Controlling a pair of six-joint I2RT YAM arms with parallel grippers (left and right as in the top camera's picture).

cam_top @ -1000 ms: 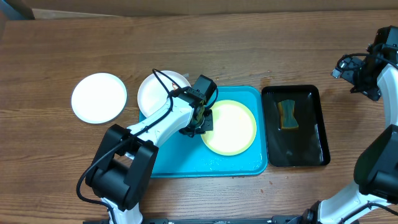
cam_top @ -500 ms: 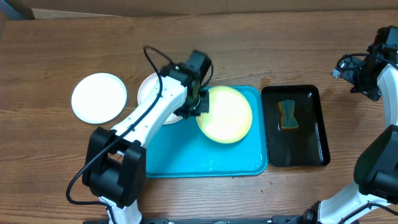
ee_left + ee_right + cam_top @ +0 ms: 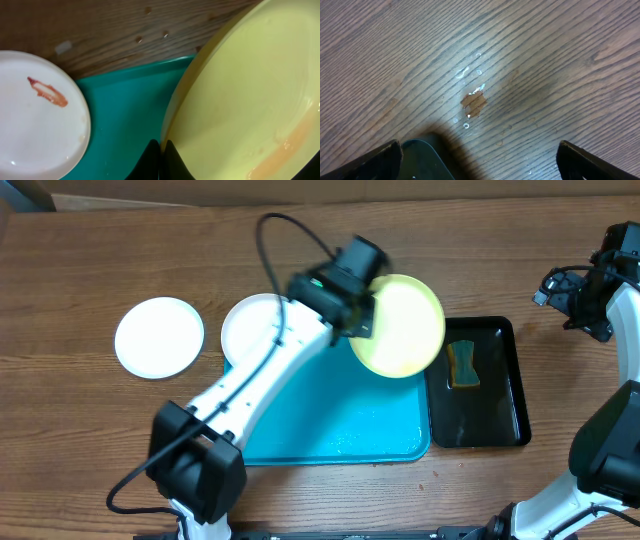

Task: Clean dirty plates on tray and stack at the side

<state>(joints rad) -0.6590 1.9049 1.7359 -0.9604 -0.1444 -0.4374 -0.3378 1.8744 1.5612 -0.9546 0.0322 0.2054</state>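
a: left jaws?
b: pinched shut on the rim of the yellow plate [image 3: 398, 325], at its left edge. the plate is up off the tray [image 3: 330, 430], tilted, hanging over the tray's far right corner and the left edge of the black tray [image 3: 500, 410].
a: right jaws?
b: spread wide, nothing in them, over bare bench [image 3: 520, 60] by the black tray's far right corner.
a: other plates?
b: a white plate [image 3: 160, 337] sits on the bench, well left of the tray. a smeared plate [image 3: 35, 120] overlaps the tray's far left corner, with an orange-red smear [image 3: 47, 92] on it.
a: yellow one dirty?
b: there's a pale orange streak [image 3: 280, 150] low on it in the wrist view. may be a smear, may be glare, can't say.
a: what does the next move turn on?
b: my read: the sponge [image 3: 462, 365] lies in the black tray just right of the held plate, long axis running near to far. the plate reaches away from the left jaws toward that side. the right arm is the nearer one to take the sponge.
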